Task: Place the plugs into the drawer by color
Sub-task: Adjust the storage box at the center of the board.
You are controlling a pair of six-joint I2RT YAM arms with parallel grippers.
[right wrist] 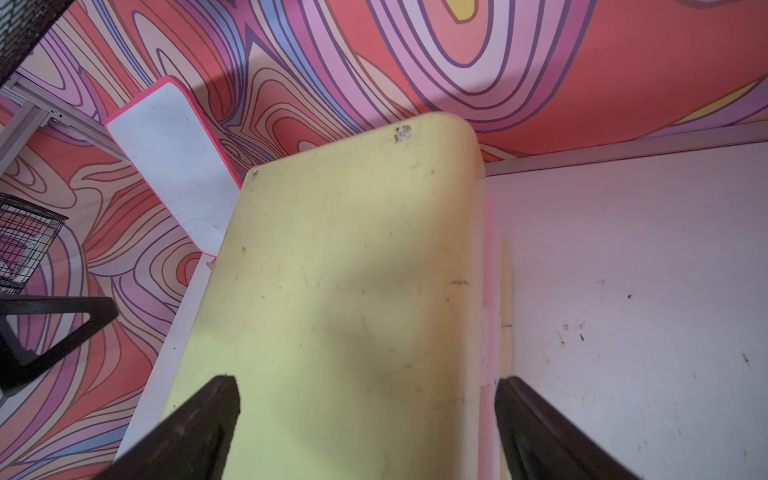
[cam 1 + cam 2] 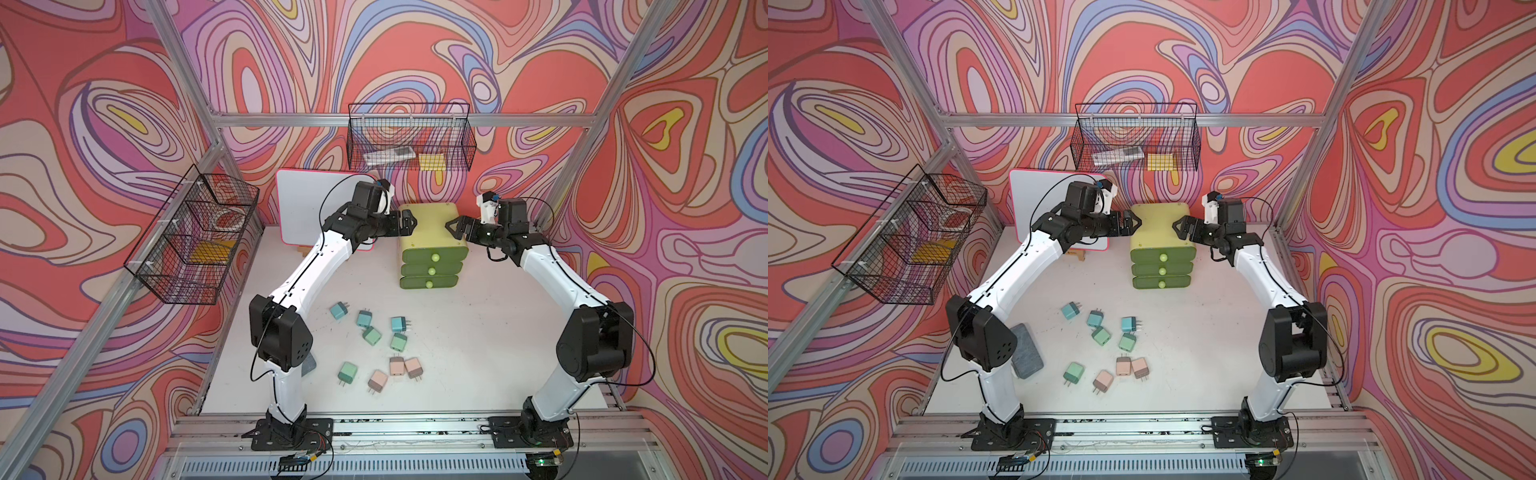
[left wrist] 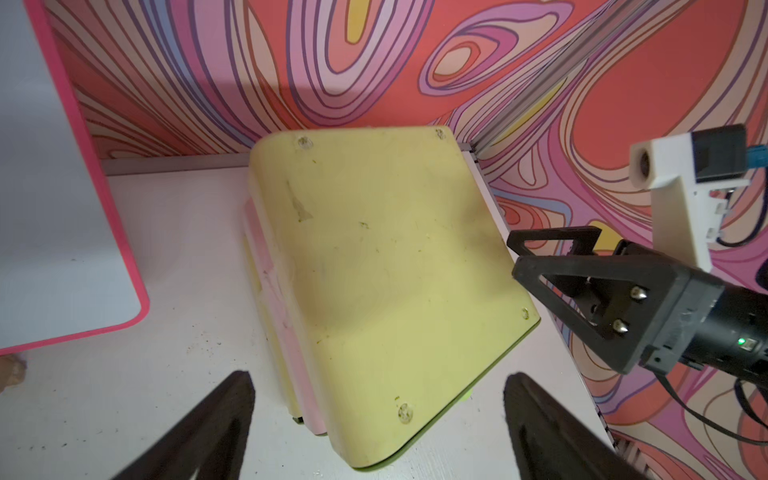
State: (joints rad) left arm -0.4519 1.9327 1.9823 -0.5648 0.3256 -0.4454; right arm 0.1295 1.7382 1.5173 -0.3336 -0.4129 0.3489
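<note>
Left pincer (image 2: 410,222): spread, empty, at the drawer (image 2: 430,226) top's left edge.
Right pincer (image 2: 452,226): spread, empty, at its right edge.
Plugs (image 2: 365,319): loose on the surface (image 2: 478,332), in front of the drawer.

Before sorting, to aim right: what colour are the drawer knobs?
Light green knobs, in a top view.

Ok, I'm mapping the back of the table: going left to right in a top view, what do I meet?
Side wire basket → whiteboard → drawer.
</note>
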